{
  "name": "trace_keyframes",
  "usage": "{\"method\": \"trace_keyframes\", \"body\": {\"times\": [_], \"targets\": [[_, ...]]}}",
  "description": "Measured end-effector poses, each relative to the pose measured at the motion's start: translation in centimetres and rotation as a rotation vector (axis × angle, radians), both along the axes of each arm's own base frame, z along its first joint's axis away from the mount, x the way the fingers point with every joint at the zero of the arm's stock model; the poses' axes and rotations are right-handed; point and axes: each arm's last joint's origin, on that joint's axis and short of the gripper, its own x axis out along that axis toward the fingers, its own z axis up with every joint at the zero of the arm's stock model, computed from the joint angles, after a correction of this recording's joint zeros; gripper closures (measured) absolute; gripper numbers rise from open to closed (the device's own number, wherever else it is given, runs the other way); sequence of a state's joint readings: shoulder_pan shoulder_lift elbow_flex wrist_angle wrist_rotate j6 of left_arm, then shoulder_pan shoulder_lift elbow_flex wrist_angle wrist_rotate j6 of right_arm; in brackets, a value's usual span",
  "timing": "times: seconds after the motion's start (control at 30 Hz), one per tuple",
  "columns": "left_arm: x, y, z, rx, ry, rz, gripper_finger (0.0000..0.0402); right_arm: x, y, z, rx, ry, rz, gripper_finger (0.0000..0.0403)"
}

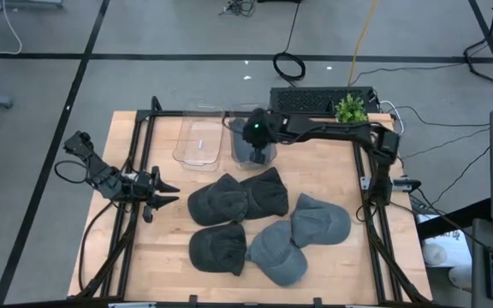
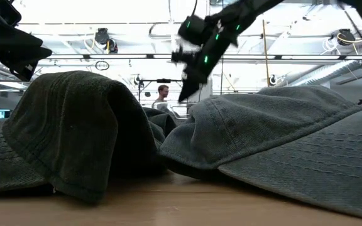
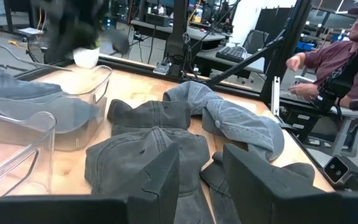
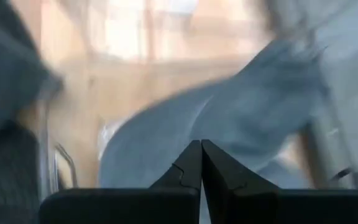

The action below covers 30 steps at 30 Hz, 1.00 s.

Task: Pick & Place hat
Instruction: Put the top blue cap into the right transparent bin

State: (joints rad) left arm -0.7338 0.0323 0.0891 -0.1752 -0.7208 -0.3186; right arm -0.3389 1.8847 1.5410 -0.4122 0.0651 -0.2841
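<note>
Several dark grey and blue-grey caps (image 1: 264, 222) lie on the wooden table; they also show in the left wrist view (image 3: 148, 155) and the low view (image 2: 74, 132). One blue-grey cap (image 1: 248, 152) lies inside the right clear bin (image 1: 229, 128) at the far middle. My right gripper (image 1: 257, 139) hangs just above that bin, shut and empty (image 4: 201, 144); in the low view (image 2: 187, 88) nothing hangs from it. My left gripper (image 1: 168, 192) waits open and empty at the table's left (image 3: 201, 152), pointing at the caps.
An empty clear bin (image 1: 198, 141) stands left of the filled one. A keyboard (image 1: 315, 101) and a small potted plant (image 1: 349, 109) sit at the far edge. A black frame (image 1: 148, 128) borders the table. A person (image 3: 340, 50) sits beyond the right side.
</note>
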Motion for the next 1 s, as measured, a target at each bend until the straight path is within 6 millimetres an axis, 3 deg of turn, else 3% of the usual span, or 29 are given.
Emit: {"method": "trace_keyframes", "body": {"times": [0.07, 0.27, 0.37, 0.57, 0.73, 1.0], "targets": [[0.0, 0.0, 0.0, -0.001, 0.0, 0.001, 0.027, -0.1, -0.1, 1.3, -0.054, -0.048, -0.018, 0.0403], [0.0, 0.0, -0.1, 0.003, 0.005, -0.005, 0.027, 0.4, -1.0, 1.7, -0.055, -0.153, 0.004, 0.0403], [0.0, 0.0, 0.0, 0.001, 0.003, -0.006, 0.027, 1.3, -1.6, 0.1, -0.032, -0.162, 0.012, 0.0403], [0.0, 0.0, -0.1, 0.007, 0.009, -0.006, 0.027, 2.1, -2.3, -5.9, 0.144, -0.014, 0.01, 0.0403], [0.0, 0.0, 0.0, 0.002, 0.003, -0.006, 0.027, 1.9, -2.1, -7.8, 0.188, 0.08, -0.002, 0.0403], [0.0, 0.0, 0.0, 0.001, 0.002, -0.006, 0.027, 1.9, -1.7, -5.1, 0.073, 0.008, -0.031, 0.0403]]}}
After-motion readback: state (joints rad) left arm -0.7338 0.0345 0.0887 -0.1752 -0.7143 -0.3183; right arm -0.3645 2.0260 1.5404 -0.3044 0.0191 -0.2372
